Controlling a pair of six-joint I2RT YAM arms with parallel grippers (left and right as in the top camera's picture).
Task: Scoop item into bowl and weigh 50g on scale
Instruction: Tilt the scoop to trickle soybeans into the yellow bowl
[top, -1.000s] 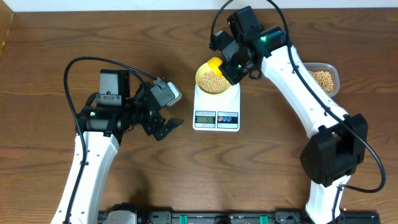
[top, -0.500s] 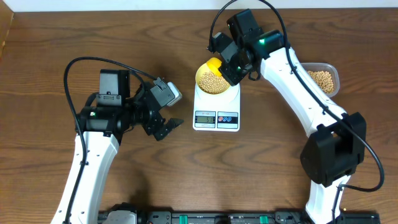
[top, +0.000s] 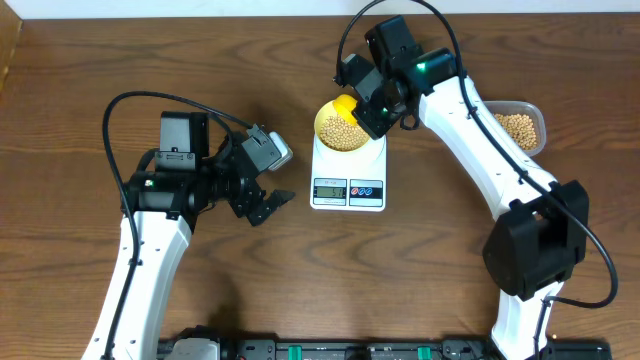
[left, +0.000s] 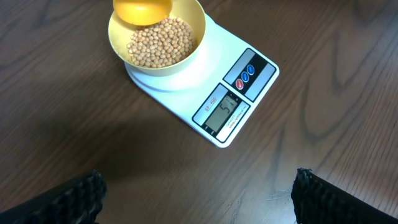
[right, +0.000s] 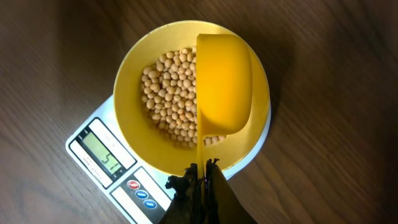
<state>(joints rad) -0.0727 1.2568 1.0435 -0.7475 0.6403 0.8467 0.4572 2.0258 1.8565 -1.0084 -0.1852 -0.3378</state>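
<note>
**Scoop Position Over Bowl**

The right gripper (right: 203, 177), its fingers pinching the handle of the yellow scoop (right: 222, 87), has stayed in place since a second ago. The scoop hangs over the bowl (right: 127, 87). The bowl holds the beans (right: 168, 93) and sits on the scale (left: 217, 62). The left gripper (top: 268, 207) is unmoved, its fingers spread wide, left of the scale.

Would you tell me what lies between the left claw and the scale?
Only bare wooden table separates the left claw from the scale, clearest in the overhead view.
</note>
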